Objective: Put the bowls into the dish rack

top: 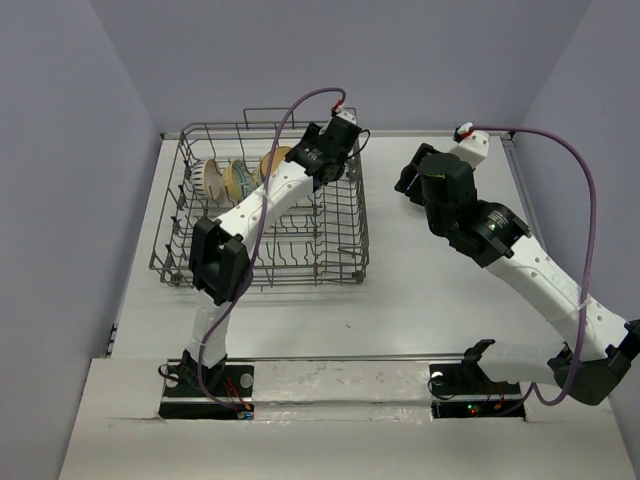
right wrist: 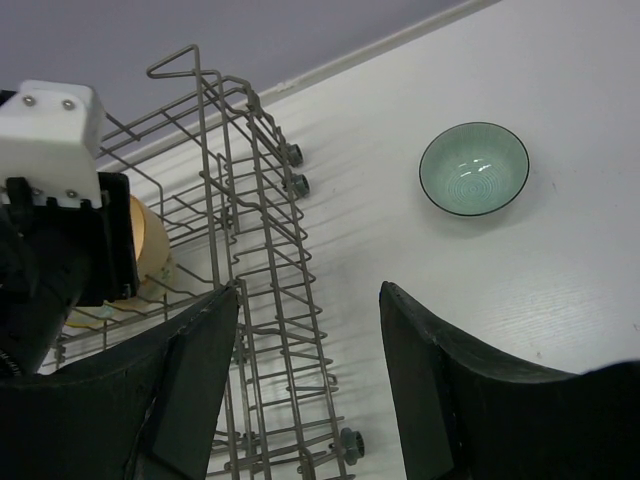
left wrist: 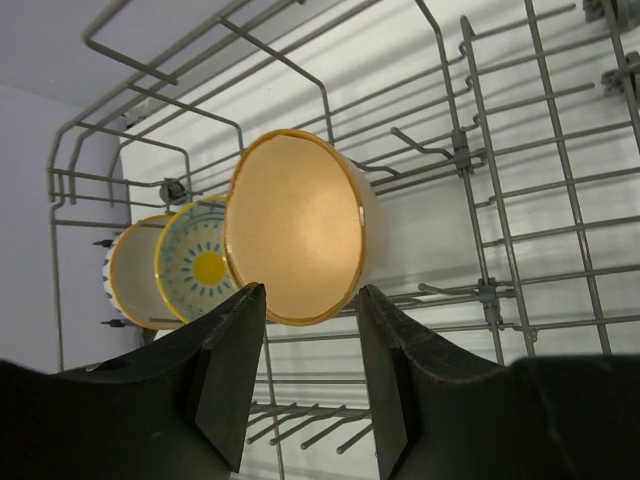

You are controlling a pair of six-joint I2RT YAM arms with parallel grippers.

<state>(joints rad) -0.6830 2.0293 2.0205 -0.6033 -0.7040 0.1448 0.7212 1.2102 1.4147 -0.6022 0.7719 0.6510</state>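
Tan bowl (left wrist: 295, 230) stood on edge in the dish rack (left wrist: 461, 150), left claw (left wrist: 312, 292) half-open in front of it — apparently unclamped — so a straight pull-back clear of the rim seemed best.

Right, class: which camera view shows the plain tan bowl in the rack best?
The left wrist view: the tan bowl fills the middle, standing on edge, its inside facing the camera. The top view shows only part of it beside the left arm; the right wrist view shows just a sliver.
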